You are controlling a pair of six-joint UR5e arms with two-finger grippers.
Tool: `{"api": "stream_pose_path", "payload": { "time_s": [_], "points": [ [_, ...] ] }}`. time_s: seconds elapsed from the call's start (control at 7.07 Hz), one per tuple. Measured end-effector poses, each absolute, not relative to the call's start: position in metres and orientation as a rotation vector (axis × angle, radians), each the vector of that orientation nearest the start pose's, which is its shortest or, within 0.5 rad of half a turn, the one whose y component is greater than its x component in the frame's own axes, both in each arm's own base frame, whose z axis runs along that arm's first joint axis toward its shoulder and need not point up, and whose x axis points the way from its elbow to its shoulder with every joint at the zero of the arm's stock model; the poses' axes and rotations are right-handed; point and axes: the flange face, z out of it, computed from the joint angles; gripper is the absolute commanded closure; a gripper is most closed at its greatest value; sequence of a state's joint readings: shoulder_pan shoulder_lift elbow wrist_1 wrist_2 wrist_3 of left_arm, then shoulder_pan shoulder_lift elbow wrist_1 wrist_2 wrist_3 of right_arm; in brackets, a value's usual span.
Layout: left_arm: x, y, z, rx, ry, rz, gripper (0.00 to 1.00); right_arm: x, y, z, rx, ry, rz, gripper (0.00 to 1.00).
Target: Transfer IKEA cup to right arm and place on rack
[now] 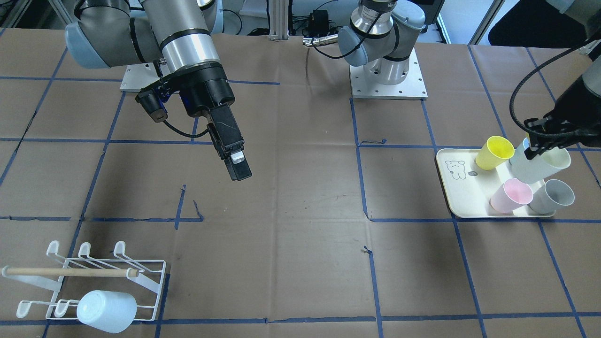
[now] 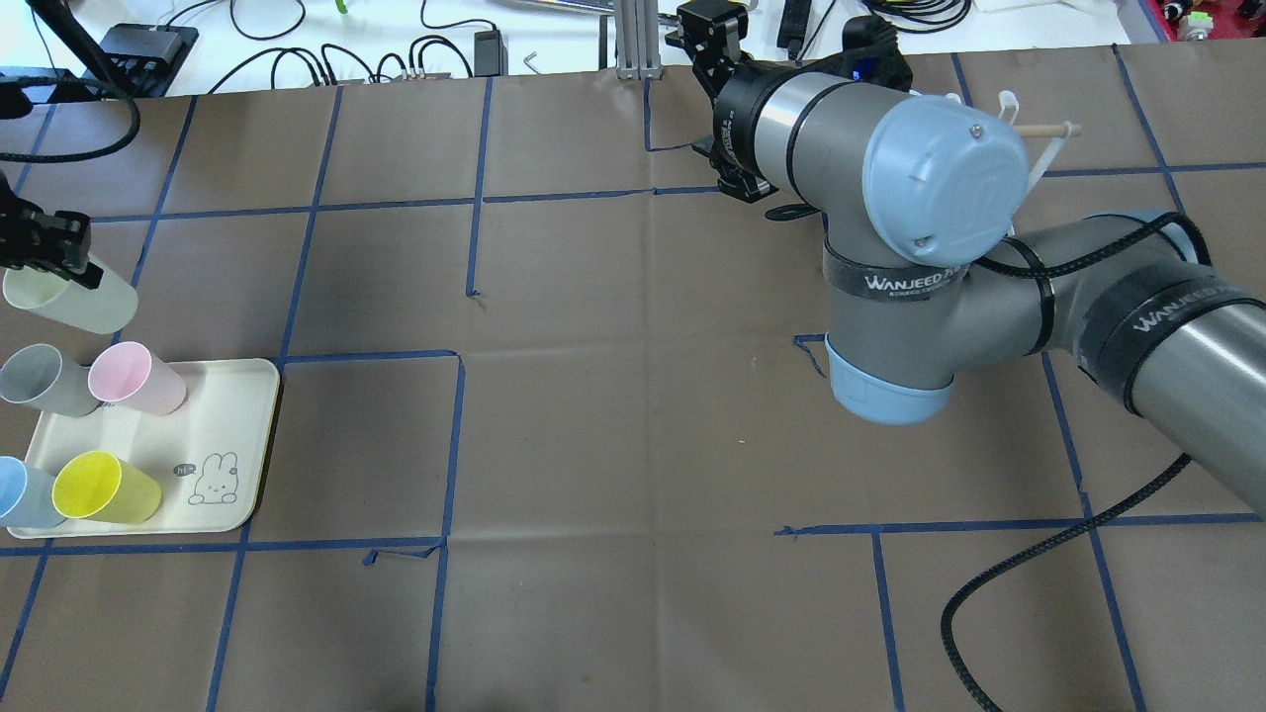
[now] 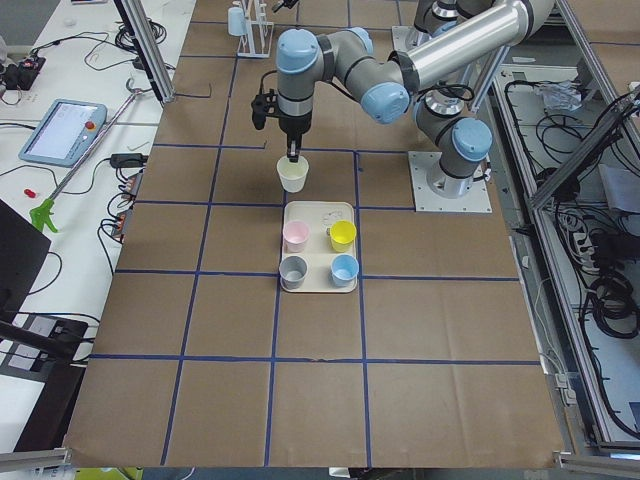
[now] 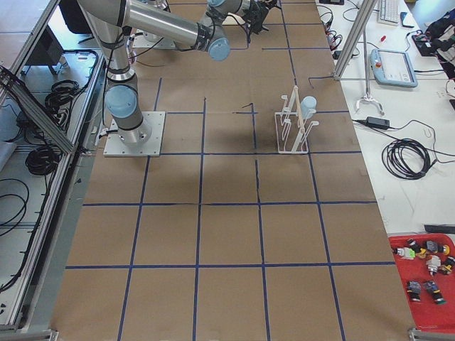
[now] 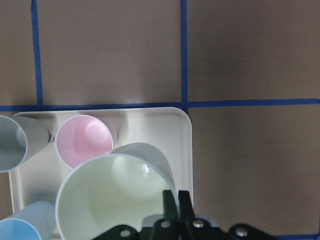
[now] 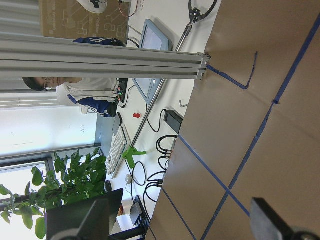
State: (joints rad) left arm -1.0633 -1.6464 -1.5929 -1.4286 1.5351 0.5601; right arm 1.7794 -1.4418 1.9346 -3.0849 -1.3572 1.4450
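My left gripper is shut on the rim of a pale cream IKEA cup, one finger inside and one outside. The left wrist view shows the cup held over a corner of the cream tray. The cup hangs well in from the table's left edge. My right gripper hangs open and empty over the bare table, far from the cup, its fingers spread wide. The white wire rack stands toward the table's far side and carries an upturned pale blue cup.
The tray with the bear drawing holds a yellow cup, a pink cup, a grey cup and a blue cup. The right arm's wrist hides most of the rack from overhead. A person sits beyond the table's far side.
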Motion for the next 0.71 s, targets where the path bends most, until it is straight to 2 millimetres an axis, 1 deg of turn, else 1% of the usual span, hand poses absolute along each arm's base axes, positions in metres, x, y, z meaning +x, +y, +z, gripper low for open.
{"api": "stream_pose_path", "payload": {
  "time_s": [0.14,0.28,0.42,0.57,0.71],
  "points": [
    [0.127,-0.556,0.46,0.15,3.147,-0.095,1.0,0.262,-0.492,0.432,1.154,1.847,-0.653,0.0],
    [0.107,-0.581,0.46,0.233,3.171,-0.134,1.0,0.262,-0.491,0.432,1.154,1.848,-0.653,0.0],
    [0.082,-0.602,0.46,0.312,3.247,-0.239,1.0,0.262,-0.491,0.432,1.154,1.847,-0.653,0.0],
    [0.06,-0.616,0.461,0.386,3.33,-0.39,1.0,0.262,-0.491,0.432,1.154,1.848,-0.652,0.0],
    [0.037,-0.626,0.464,0.475,3.399,-0.568,1.0,0.262,-0.491,0.431,1.155,1.849,-0.651,0.0]
  ]
}}
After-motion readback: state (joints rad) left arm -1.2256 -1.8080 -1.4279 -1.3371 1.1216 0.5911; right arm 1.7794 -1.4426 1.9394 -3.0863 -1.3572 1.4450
